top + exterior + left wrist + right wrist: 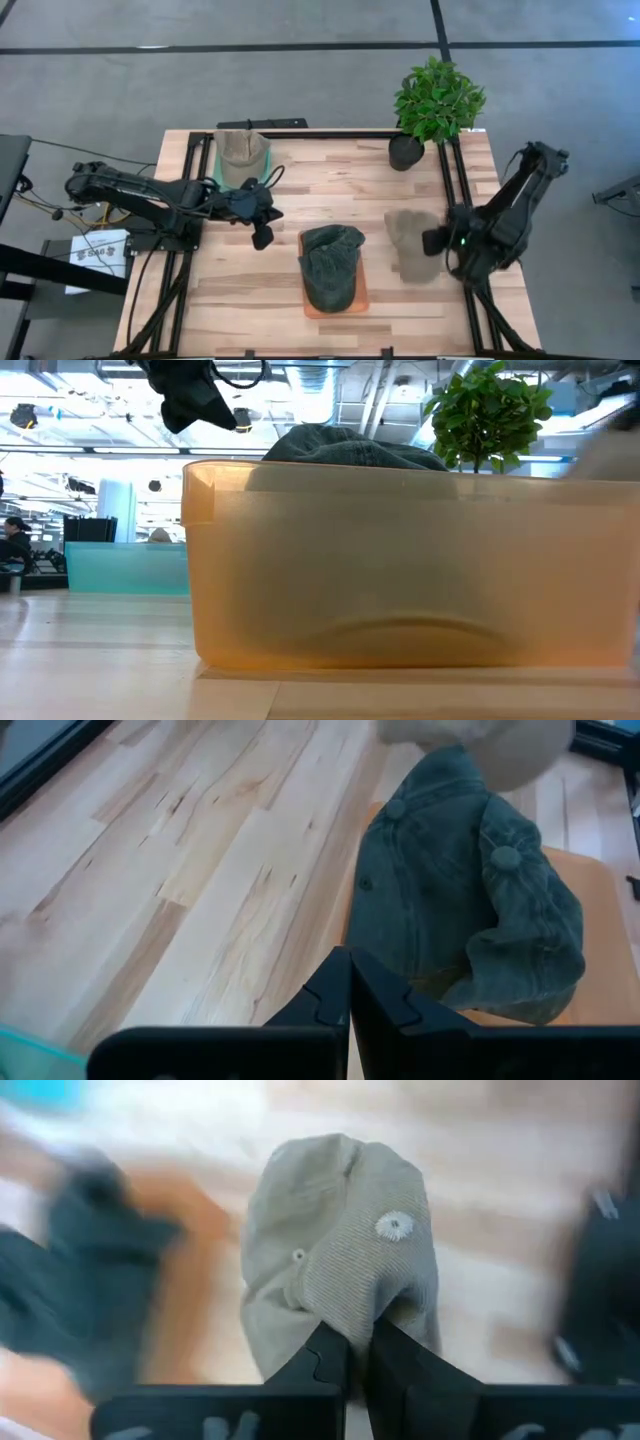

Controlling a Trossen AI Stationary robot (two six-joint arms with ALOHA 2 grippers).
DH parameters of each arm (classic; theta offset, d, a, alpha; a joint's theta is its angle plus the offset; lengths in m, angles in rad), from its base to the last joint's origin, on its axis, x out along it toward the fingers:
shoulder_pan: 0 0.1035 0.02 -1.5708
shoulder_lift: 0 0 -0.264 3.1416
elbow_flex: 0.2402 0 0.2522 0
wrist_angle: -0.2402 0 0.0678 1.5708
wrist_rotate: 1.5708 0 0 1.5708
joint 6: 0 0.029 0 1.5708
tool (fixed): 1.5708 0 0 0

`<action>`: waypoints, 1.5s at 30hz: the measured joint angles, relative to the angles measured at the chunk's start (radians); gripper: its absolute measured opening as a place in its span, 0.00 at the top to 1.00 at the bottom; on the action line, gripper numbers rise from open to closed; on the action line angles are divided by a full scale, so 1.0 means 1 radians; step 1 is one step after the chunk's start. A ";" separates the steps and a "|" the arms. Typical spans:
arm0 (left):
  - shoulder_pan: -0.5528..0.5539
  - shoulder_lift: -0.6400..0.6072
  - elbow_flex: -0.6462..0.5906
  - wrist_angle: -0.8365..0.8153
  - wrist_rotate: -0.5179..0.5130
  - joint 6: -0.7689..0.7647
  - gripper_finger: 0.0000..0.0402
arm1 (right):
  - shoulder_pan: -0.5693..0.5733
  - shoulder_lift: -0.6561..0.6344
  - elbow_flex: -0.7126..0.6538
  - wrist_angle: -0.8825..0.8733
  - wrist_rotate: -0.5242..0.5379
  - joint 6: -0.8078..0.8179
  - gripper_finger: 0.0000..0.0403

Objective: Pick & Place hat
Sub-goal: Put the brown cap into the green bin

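Observation:
A grey-tan hat (412, 245) sits right of the orange tray (361, 290), and my right gripper (436, 240) is shut on it; the right wrist view shows this hat (340, 1240) ahead of my right gripper (358, 1342). Dark green hats (332, 265) lie heaped in the tray, also seen as dark green hats (460, 890) in the left wrist view. My left gripper (262, 236) is shut on nothing, hovering left of the tray; it shows as left gripper (350, 988). Another tan hat (242, 155) rests on the table's far left part. My right gripper pinches the grey-tan hat between its two fingers at the hat's right-hand edge (360, 1312), coming steeply down from the table's right side. The hat's crown with its top button (394, 1226) stretches away ahead of the fingers. Whether the hat is clear of the table I cannot tell.
A potted plant (436, 100) stands at the far right corner. Black frame rails (452, 180) run along the table's left, right and far sides. The orange tray's wall (400, 570) fills the low view. Bare wood (240, 290) lies near-left of the tray.

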 joint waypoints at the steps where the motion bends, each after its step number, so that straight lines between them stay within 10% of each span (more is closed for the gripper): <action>1: 0.000 -0.003 0.000 0.004 -0.006 0.000 0.99 | -0.014 -0.025 0.000 -0.007 0.054 -0.016 0.99; 9: 0.007 -0.004 0.000 0.095 -0.058 0.001 0.99 | -0.167 -0.160 0.000 0.079 0.461 -0.401 0.99; 15: 0.055 -0.004 0.000 0.216 -0.021 -0.011 0.92 | -0.310 -0.206 0.001 0.415 0.527 -0.946 0.99; 29: 0.187 -0.003 0.000 0.550 0.192 -0.026 0.50 | -0.596 -0.179 0.002 1.141 0.216 -1.827 0.99; 45: 0.236 -0.003 0.000 0.719 0.187 -0.029 0.24 | -0.780 0.033 0.002 1.465 -0.091 -1.949 0.99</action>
